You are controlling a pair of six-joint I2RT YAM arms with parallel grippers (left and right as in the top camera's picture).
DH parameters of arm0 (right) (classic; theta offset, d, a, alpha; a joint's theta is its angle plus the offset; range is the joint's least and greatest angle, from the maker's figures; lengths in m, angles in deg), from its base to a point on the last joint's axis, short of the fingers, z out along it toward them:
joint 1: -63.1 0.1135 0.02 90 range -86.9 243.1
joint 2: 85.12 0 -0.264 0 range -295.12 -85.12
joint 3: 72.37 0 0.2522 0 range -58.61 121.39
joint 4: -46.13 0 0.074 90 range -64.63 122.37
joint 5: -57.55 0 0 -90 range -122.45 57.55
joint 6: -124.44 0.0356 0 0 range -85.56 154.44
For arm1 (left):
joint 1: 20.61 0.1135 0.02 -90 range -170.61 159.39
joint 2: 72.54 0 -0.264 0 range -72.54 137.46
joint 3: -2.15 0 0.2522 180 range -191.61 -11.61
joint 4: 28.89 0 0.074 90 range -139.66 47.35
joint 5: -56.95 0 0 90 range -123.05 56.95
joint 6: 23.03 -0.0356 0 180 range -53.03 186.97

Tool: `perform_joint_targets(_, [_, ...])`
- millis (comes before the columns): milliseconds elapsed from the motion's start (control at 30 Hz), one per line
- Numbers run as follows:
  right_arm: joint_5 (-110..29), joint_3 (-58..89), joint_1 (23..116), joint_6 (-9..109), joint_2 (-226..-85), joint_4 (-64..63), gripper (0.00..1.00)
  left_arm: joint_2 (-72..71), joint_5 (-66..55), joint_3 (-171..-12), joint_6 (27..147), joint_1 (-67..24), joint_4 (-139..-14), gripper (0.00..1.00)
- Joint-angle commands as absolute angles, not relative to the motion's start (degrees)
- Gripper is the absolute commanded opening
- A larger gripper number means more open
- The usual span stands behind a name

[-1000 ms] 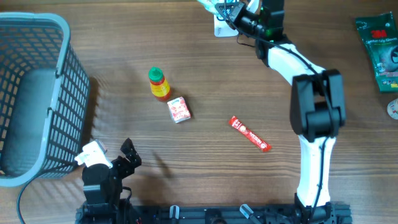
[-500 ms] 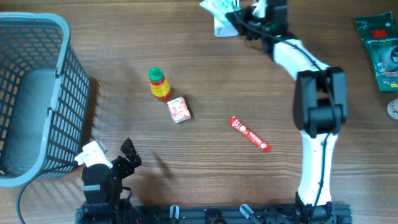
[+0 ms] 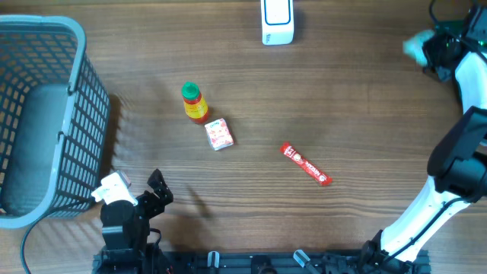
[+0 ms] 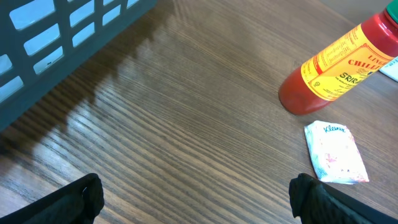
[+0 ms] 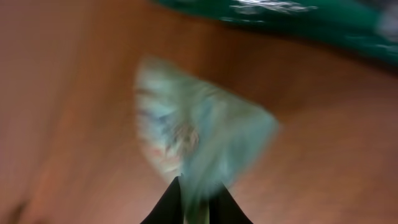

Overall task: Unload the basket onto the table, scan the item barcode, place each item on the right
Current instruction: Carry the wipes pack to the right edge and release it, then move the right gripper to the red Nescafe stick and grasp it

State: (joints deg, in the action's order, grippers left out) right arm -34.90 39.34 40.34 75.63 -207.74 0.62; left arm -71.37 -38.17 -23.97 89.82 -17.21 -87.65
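Chilli bottle [image 4: 336, 62], Kleenex pack [image 4: 333, 152], blurred packet [image 5: 199, 124]

The packet [image 3: 415, 46] is a small, soft, pale green-and-white pouch with faint reddish print, too blurred to read. It is pinched by its lower edge between the dark fingers [image 5: 165, 204] of the right gripper [image 5: 194, 210], fanning out above them, near the table's far right corner. The barcode scanner [image 3: 277, 21], a white rounded block, sits at the middle of the far edge, well apart from the packet.
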Motion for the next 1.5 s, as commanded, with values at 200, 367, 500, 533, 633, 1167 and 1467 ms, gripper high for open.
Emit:
perform_joint_targets(200, [-27.5,38.4,36.5,71.6,-206.3,-5.5,0.61,-71.7,-38.9,-23.7,89.8,-17.2,-87.5,1.00])
perform_joint_targets(367, [-46.7,40.1,37.0,66.1,-195.1,-10.9,0.80,-71.7,-38.9,-23.7,89.8,-17.2,-87.5,1.00])
perform_joint_targets(500, [-46.3,40.1,39.9,63.9,-181.6,-15.3,0.80,-71.7,-38.9,-23.7,89.8,-17.2,-87.5,1.00])
perform_joint_targets(533, [-45.8,40.1,40.9,62.9,-178.8,-16.5,0.80,-71.7,-38.9,-23.7,89.8,-17.2,-87.5,1.00])
perform_joint_targets(633, [-45.9,40.1,45.8,59.0,-169.4,-23.5,0.80,-71.7,-38.9,-23.7,89.8,-17.2,-87.5,1.00])
perform_joint_targets(1167, [-34.3,1.6,96.8,44.9,-165.4,-18.3,0.62,-71.7,-38.9,-23.7,89.8,-17.2,-87.5,1.00])
perform_joint_targets(1467, [-33.5,-18.7,97.0,45.2,-165.5,5.6,0.54,-71.7,-38.9,-23.7,89.7,-17.2,-87.5,1.00])
